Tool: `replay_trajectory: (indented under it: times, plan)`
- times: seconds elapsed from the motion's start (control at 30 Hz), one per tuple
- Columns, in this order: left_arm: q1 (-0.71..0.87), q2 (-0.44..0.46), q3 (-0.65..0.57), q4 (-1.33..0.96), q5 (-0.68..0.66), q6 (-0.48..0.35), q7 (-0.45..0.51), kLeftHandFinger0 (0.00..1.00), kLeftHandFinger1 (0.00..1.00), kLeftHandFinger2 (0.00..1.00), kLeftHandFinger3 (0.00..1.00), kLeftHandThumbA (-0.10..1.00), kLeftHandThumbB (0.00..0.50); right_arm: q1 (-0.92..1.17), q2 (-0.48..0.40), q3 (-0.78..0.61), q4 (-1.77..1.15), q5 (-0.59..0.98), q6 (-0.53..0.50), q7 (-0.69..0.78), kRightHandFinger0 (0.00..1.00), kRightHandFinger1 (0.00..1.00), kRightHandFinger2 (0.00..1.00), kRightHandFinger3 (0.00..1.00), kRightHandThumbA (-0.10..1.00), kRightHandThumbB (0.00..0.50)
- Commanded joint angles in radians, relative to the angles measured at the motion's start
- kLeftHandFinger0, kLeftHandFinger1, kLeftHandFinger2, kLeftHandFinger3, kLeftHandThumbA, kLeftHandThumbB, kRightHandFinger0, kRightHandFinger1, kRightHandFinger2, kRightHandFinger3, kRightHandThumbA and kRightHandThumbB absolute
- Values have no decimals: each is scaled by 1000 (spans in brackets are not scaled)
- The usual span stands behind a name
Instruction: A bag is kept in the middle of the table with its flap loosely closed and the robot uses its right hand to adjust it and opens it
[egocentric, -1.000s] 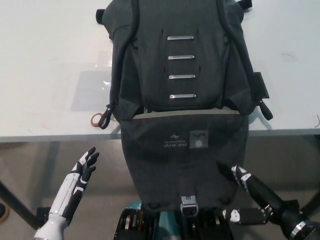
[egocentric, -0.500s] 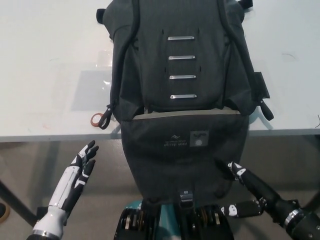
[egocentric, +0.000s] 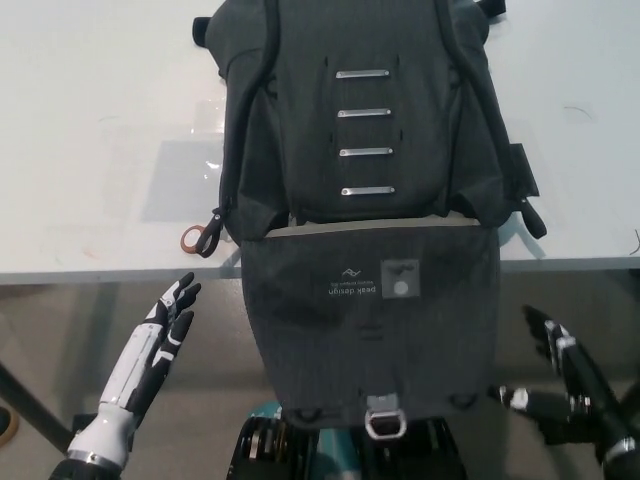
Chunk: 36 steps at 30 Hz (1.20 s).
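On the bag's flap (egocentric: 370, 320) — small pale lettering, upside down from this view, reads "peak design" beside a little logo mark. A grey patch next to it — too small to read.

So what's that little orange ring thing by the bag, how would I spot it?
Start from the big dark grey backpack lying on the white table. Follow its side nearest the white left hand down to the table's near edge, where a black zipper pull dangles. The orange ring lies right against that pull, the only brightly coloured thing there.
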Motion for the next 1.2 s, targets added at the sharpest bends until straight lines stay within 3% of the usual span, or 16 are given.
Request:
replay_trajectory:
  times: [0.0, 0.17, 0.33, 0.47, 0.77, 0.83, 1.17]
  plan:
    - [-22, 16, -6, -26, -5, -24, -15, 1000, 1000, 1000, 1000, 988, 58, 69, 103, -83, -47, 137, -313, -87, 1000, 1000, 1000, 1000, 1000, 164]
    - [-10, 12, -6, -44, -11, -20, -16, 1000, 1000, 1000, 1000, 1000, 86, 177, 190, -64, -72, 169, -488, -71, 1000, 1000, 1000, 1000, 1000, 209]
    - [17, 7, -7, -66, -28, -32, -20, 1000, 1000, 1000, 1000, 1000, 86, 244, 240, -20, -52, 176, -577, -38, 1000, 1000, 1000, 1000, 1000, 187]
    - [48, 0, -16, -85, -9, -33, -15, 1000, 1000, 1000, 1000, 1000, 95, 255, 239, -8, -43, 164, -598, -21, 1000, 1000, 1000, 1000, 1000, 177]
    - [175, -13, -36, -73, -8, -89, -4, 1000, 1000, 1000, 1000, 1000, 97, 289, 213, -9, -44, 148, -611, -11, 1000, 1000, 1000, 1000, 1000, 228]
    - [197, -12, -34, -75, -1, -91, 4, 1000, 1000, 1000, 1000, 1000, 120, 300, 210, -3, -46, 135, -611, -14, 1000, 1000, 1000, 1000, 1000, 226]
    - [224, -11, -33, -63, -10, -115, 4, 1000, 1000, 1000, 1000, 1000, 105, 318, 197, 11, -44, 113, -611, -30, 1000, 1000, 1000, 1000, 1000, 222]
